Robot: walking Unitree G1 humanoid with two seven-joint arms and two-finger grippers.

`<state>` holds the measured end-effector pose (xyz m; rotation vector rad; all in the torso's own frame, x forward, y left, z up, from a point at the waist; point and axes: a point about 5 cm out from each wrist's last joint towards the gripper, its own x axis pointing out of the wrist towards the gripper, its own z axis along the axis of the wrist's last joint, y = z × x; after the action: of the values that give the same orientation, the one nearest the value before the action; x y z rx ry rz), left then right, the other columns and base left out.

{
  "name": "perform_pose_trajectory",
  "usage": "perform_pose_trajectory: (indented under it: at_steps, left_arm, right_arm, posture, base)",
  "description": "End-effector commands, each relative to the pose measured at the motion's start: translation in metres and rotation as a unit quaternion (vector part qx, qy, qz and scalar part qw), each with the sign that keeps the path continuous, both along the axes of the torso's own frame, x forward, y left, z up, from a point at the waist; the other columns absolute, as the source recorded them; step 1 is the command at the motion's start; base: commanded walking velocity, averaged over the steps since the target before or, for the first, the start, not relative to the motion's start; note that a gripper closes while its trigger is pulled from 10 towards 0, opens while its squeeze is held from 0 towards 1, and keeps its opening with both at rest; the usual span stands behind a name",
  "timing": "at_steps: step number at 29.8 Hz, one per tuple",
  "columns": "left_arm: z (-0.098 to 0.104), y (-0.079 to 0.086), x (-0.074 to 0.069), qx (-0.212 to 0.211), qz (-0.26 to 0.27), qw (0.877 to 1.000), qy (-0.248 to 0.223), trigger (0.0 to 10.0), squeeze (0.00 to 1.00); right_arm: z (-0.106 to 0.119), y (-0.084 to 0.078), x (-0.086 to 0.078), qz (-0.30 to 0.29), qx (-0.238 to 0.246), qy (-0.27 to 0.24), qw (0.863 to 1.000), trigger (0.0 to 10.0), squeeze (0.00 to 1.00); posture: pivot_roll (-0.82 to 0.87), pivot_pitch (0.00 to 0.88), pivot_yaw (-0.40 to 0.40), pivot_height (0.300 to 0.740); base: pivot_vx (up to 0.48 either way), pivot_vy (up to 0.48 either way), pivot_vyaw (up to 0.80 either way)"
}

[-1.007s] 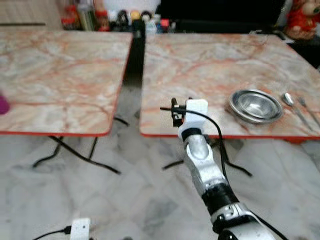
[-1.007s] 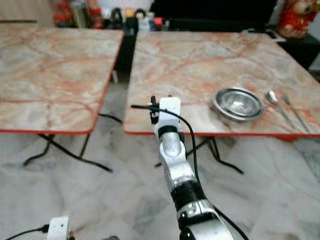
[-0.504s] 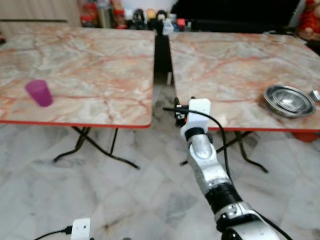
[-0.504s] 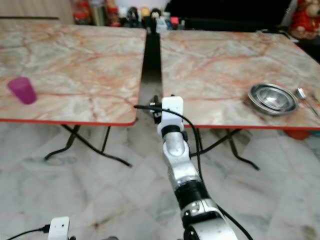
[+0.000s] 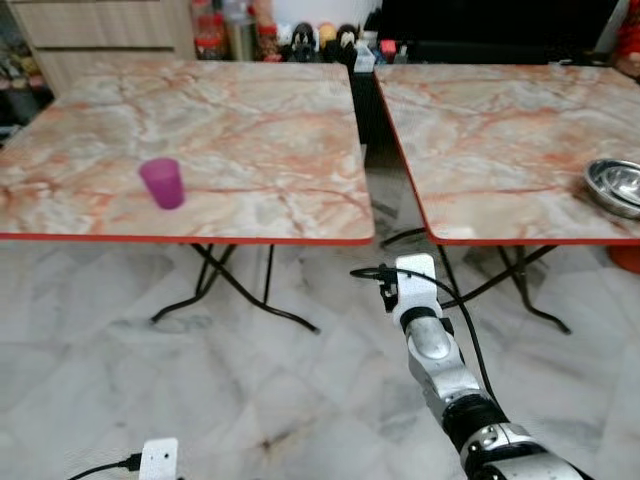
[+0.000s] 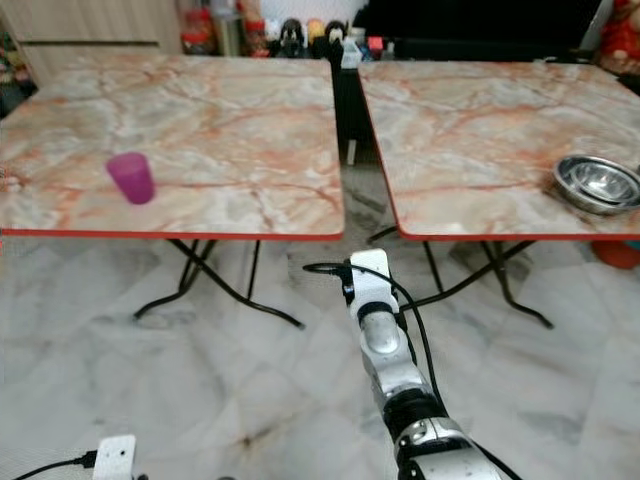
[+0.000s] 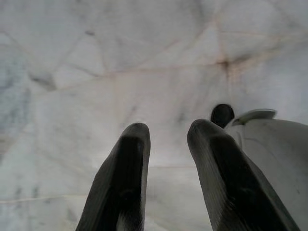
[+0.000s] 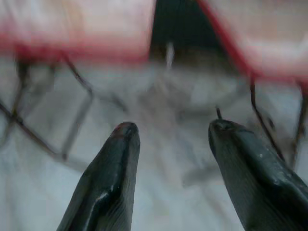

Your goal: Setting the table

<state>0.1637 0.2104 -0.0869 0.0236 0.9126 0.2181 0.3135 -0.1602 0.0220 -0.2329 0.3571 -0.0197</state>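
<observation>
A purple cup (image 5: 163,183) stands upright on the left marble table (image 5: 260,140), near its front edge. A steel bowl (image 5: 615,186) sits on the right marble table (image 5: 490,130), at the far right of the view. My right arm (image 5: 430,340) reaches forward over the floor, below the gap between the two tables. In the right wrist view my right gripper (image 8: 173,130) is open and holds nothing, facing the table legs. My left gripper (image 7: 168,132) hangs open over the marble floor.
Black folding legs (image 5: 225,290) stand under both tables. Bottles and jars (image 5: 300,35) line the back beyond the tables, with a wooden cabinet (image 5: 100,35) at the far left. A white device with a cable (image 5: 158,460) shows at the lower left.
The camera has swung left: the purple cup has come into view, the bowl has slid to the right edge, and the spoon and fork have left the view. My right arm sits lower.
</observation>
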Motion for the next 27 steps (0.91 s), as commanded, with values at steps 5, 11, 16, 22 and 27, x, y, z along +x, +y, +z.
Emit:
perform_pose_trajectory:
  at_steps: [5, 11, 16, 22, 27]
  left_arm:
    - [-0.001, 0.004, -0.004, 0.007, -0.004, 1.000, 0.008, 10.0, 0.00]
    - [0.000, 0.007, -0.003, 0.013, -0.006, 1.000, 0.006, 10.0, 0.00]
    - [0.001, 0.007, -0.001, 0.011, -0.005, 1.000, -0.004, 10.0, 0.00]
    - [0.001, 0.006, -0.001, 0.006, 0.001, 1.000, -0.003, 10.0, 0.00]
    - [0.002, 0.007, 0.000, 0.007, -0.001, 1.000, -0.005, 10.0, 0.00]
  right_arm:
    - [-0.042, -0.009, -0.035, -0.012, 0.031, 0.106, 0.994, 10.0, 0.00]
    - [-0.076, -0.021, -0.078, -0.014, 0.021, 0.206, 0.978, 10.0, 0.00]
    - [-0.093, -0.024, -0.105, -0.007, 0.009, 0.264, 0.965, 10.0, 0.00]
    - [-0.098, -0.023, -0.114, -0.010, 0.022, 0.280, 0.960, 10.0, 0.00]
    - [-0.098, -0.020, -0.113, -0.009, 0.027, 0.281, 0.959, 10.0, 0.00]
  posture:
    - [0.12, 0.063, -0.015, 0.715]
    - [0.13, 0.072, -0.007, 0.715]
    - [0.12, 0.087, -0.003, 0.715]
    - [0.13, 0.091, -0.004, 0.715]
    - [0.12, 0.099, 0.000, 0.715]
  base:
    - [0.000, 0.384, 0.00]
    - [0.000, 0.259, 0.00]
    - [0.000, 0.000, 0.00]
    - [0.000, 0.000, 0.00]
    - [0.178, 0.000, 0.00]
